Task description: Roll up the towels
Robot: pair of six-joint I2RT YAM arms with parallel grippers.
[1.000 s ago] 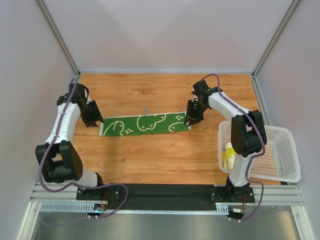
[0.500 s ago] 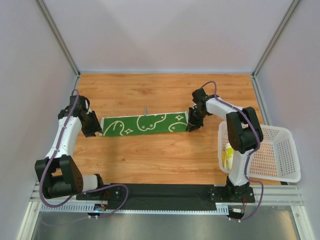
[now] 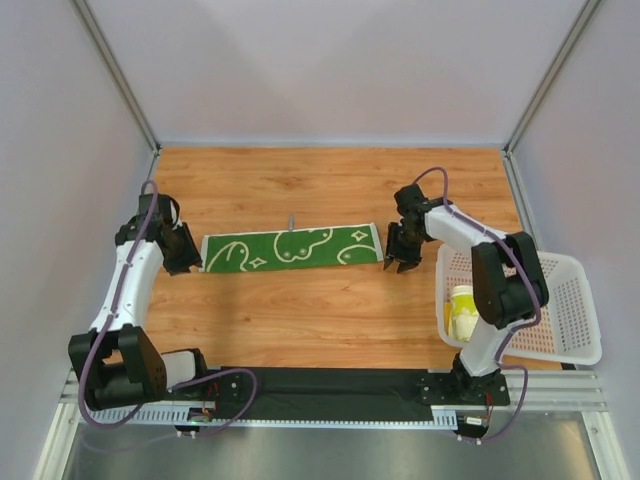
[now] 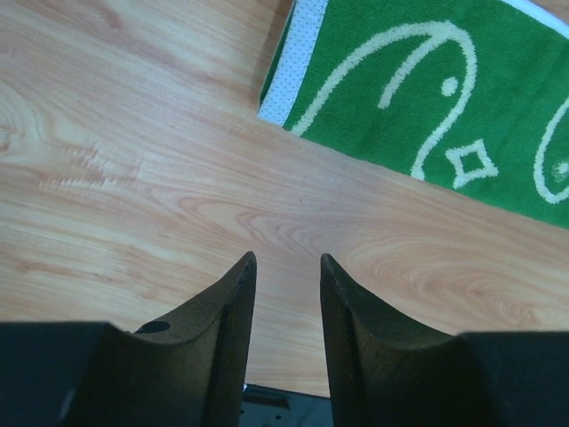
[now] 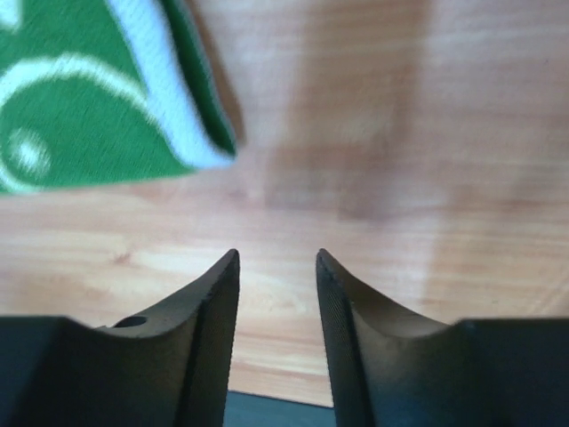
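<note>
The dark green towel (image 3: pixel 290 246) with cream swirls lies flat as a long folded strip across the middle of the table. My left gripper (image 3: pixel 190 264) stands open just off its left end, nothing between the fingers; in the left wrist view the towel's corner (image 4: pixel 427 98) lies ahead and to the right of the gripper (image 4: pixel 286 260). My right gripper (image 3: pixel 399 265) is open just off the right end; its wrist view shows the towel's edge (image 5: pixel 89 116) up left of the gripper (image 5: pixel 277 255). A rolled pale yellow towel (image 3: pixel 461 310) stands in the basket.
The white perforated basket (image 3: pixel 565 258) sits at the right edge of the table, next to the right arm's base. A small grey peg (image 3: pixel 291 218) stands just behind the green towel. Frame posts and white walls close in the table.
My right gripper has come off the towel's right end, drawing right and nearer, jaws parted. My left gripper has drawn slightly nearer, off the left end. The towel lies much as before.
</note>
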